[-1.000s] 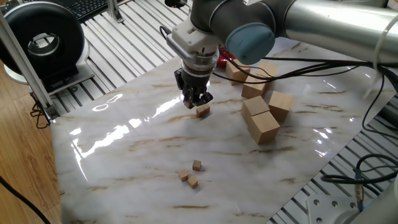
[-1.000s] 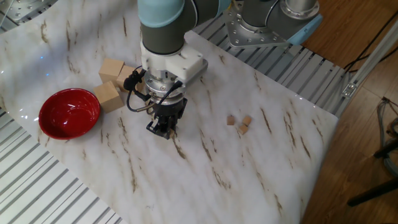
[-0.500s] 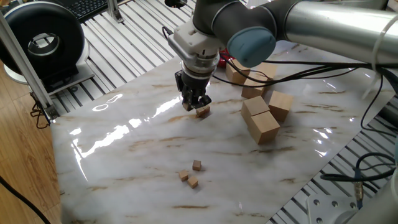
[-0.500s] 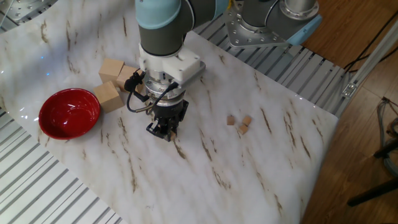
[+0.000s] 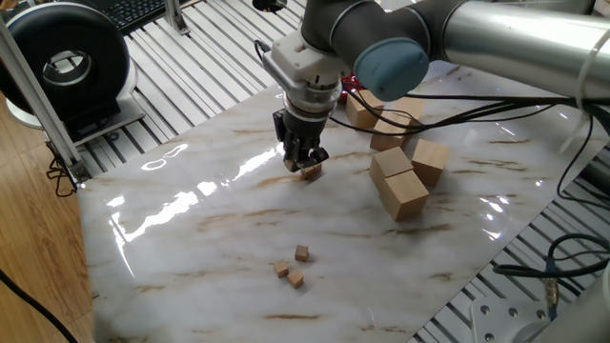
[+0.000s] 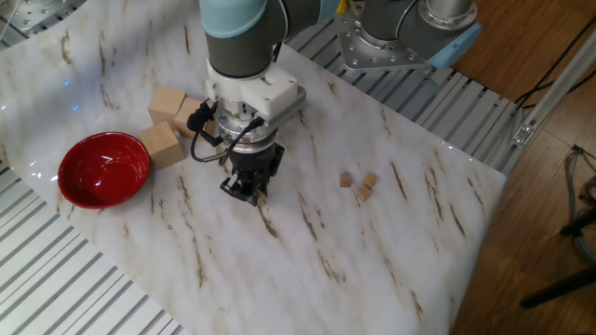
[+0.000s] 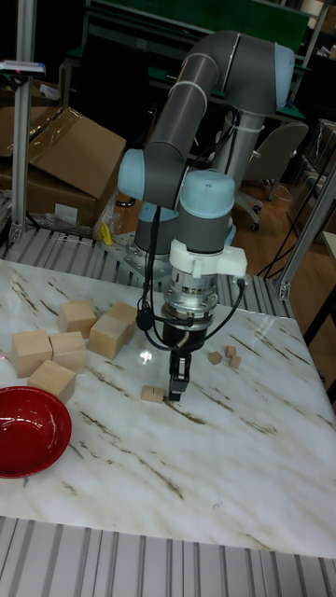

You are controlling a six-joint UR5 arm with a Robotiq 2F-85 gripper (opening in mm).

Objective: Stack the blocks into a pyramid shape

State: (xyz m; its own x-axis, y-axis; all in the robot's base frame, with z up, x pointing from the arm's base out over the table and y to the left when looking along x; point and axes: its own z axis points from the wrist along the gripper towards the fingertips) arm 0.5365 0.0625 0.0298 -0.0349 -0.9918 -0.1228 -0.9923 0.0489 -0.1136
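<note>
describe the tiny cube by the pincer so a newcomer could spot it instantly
Start at the grey arm's pincer over the marble table. The tiny tan cube sits at its fingertips. It lies right against another tiny cube, apart from the three tiny cubes clustered nearer the table's edge, and is far smaller than the large blocks.

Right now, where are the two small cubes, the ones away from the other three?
On the marble table, the two small cubes sit side by side at the gripper fingers' tips, left of the large wooden blocks, far from the three-cube cluster.

Pincer (image 5: 304,167) at pair of small cubes, mid table; three cubes (image 5: 293,267) grouped well apart.
</note>
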